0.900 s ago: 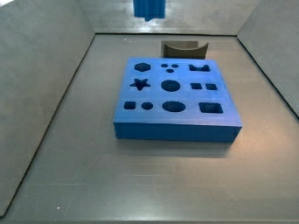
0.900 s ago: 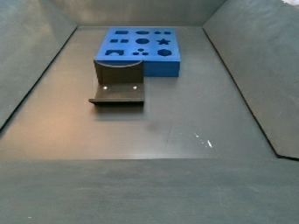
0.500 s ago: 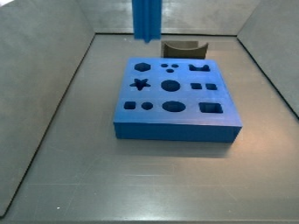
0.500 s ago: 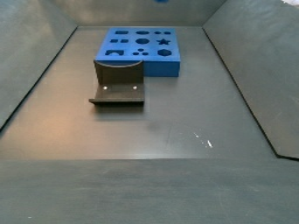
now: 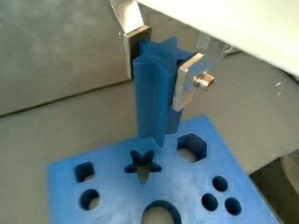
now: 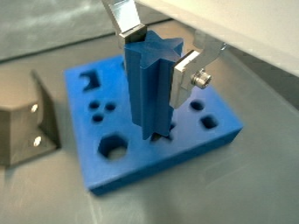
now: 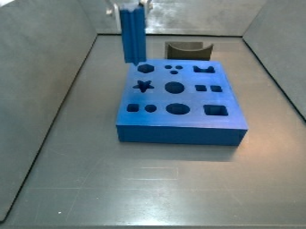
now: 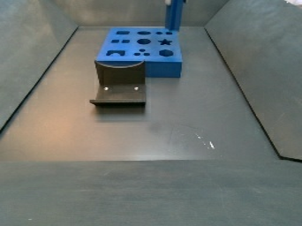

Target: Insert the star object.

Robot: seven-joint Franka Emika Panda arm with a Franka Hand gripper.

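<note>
My gripper (image 5: 162,59) is shut on the star object (image 5: 156,96), a tall blue peg with ridged star-section sides, and holds it upright by its top end. The silver fingers (image 6: 184,74) clamp it from two sides. In both wrist views the peg's lower end lines up with the star-shaped hole (image 5: 142,164) in the wide blue block (image 5: 100,197). In a side view the peg (image 7: 131,36) shows at the block's (image 7: 180,125) far left corner, held high above the star hole (image 7: 143,87). It also shows at the top edge of a side view (image 8: 174,13), above the block (image 8: 144,62).
The block has several other shaped holes, such as round (image 7: 174,88) and square (image 7: 216,111) ones. The dark fixture (image 8: 118,84) stands on the grey floor beside the block, and also shows in other views (image 7: 189,47) (image 6: 24,131). Sloped grey walls (image 7: 60,107) enclose the floor.
The gripper has come down with the star peg. Earlier only the peg's tip showed at the top of the side view; now most of its length hangs above the block.
</note>
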